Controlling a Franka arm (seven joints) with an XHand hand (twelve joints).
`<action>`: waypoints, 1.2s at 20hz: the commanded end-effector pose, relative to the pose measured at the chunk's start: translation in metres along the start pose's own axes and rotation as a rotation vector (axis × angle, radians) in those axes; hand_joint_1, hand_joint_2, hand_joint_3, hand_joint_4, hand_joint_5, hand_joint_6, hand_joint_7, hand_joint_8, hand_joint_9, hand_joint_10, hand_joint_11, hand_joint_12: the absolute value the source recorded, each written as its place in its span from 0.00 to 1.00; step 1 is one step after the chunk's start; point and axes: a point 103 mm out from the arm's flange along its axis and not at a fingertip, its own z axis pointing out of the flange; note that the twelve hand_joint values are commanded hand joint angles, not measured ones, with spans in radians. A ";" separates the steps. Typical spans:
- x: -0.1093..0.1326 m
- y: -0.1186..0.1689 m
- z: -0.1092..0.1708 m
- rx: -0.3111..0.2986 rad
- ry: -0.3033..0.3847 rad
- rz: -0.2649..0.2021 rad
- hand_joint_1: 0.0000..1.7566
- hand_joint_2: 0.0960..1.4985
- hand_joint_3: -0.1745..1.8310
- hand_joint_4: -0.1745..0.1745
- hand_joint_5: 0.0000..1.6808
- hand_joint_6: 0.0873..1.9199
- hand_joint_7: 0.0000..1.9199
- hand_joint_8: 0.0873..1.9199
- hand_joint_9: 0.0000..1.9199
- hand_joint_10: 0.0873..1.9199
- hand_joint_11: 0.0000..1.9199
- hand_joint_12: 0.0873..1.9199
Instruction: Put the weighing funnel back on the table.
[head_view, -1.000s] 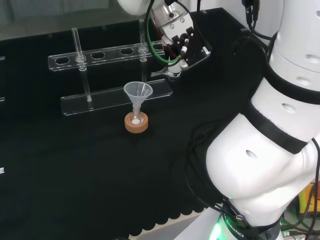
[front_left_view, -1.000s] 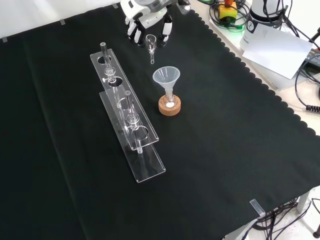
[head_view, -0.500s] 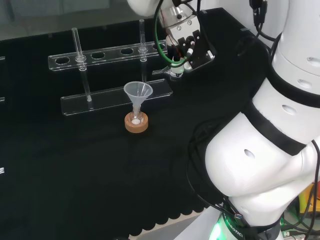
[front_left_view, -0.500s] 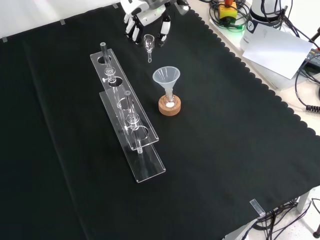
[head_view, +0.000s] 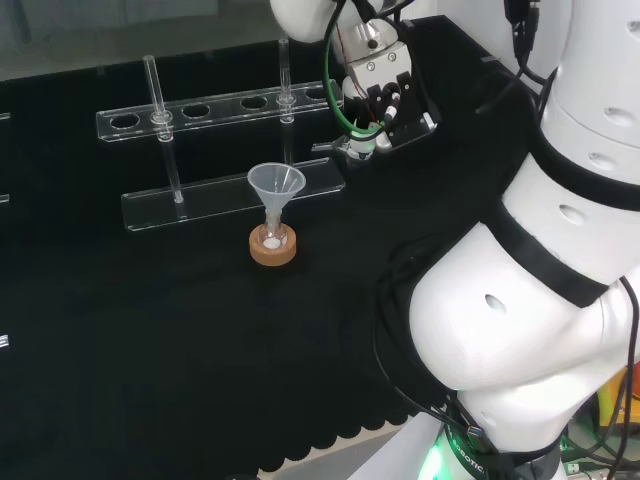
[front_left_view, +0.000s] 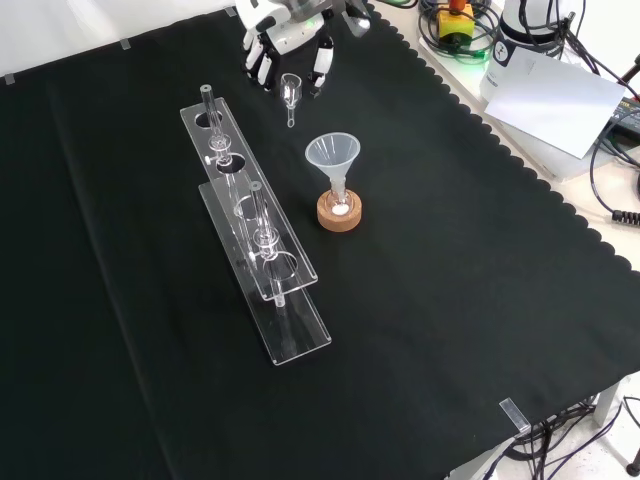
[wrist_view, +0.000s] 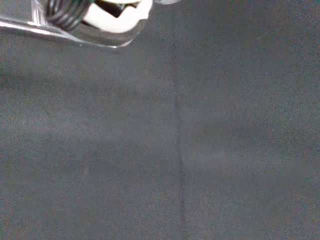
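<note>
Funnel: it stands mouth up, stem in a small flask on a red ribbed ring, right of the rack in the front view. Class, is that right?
No: the ring is cork, not red and ribbed. The front view shows the funnel mouth up, stem in a small flask on a cork ring, right of the rack.

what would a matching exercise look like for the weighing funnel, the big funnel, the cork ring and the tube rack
1 small clear weighing funnel
2 big clear cone-shaped funnel
3 round brown cork ring
4 long clear plastic tube rack

a under the small glass flask
b carries upright glass tubes
c held by the black and white hand
d mouth up, stem in the flask

Pairs: 1-c, 2-d, 3-a, 4-b
</note>
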 end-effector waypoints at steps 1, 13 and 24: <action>-0.008 0.023 0.029 0.036 0.024 -0.002 0.61 0.47 0.41 1.00 0.64 0.49 0.31 0.31 0.49 0.21 0.38 0.60; -0.013 0.055 0.077 0.095 0.045 -0.018 0.61 0.47 0.40 1.00 0.64 0.49 0.31 0.32 0.49 0.21 0.39 0.60; -0.009 0.074 0.102 0.111 0.054 -0.042 0.61 0.47 0.40 1.00 0.64 0.49 0.31 0.32 0.49 0.21 0.39 0.60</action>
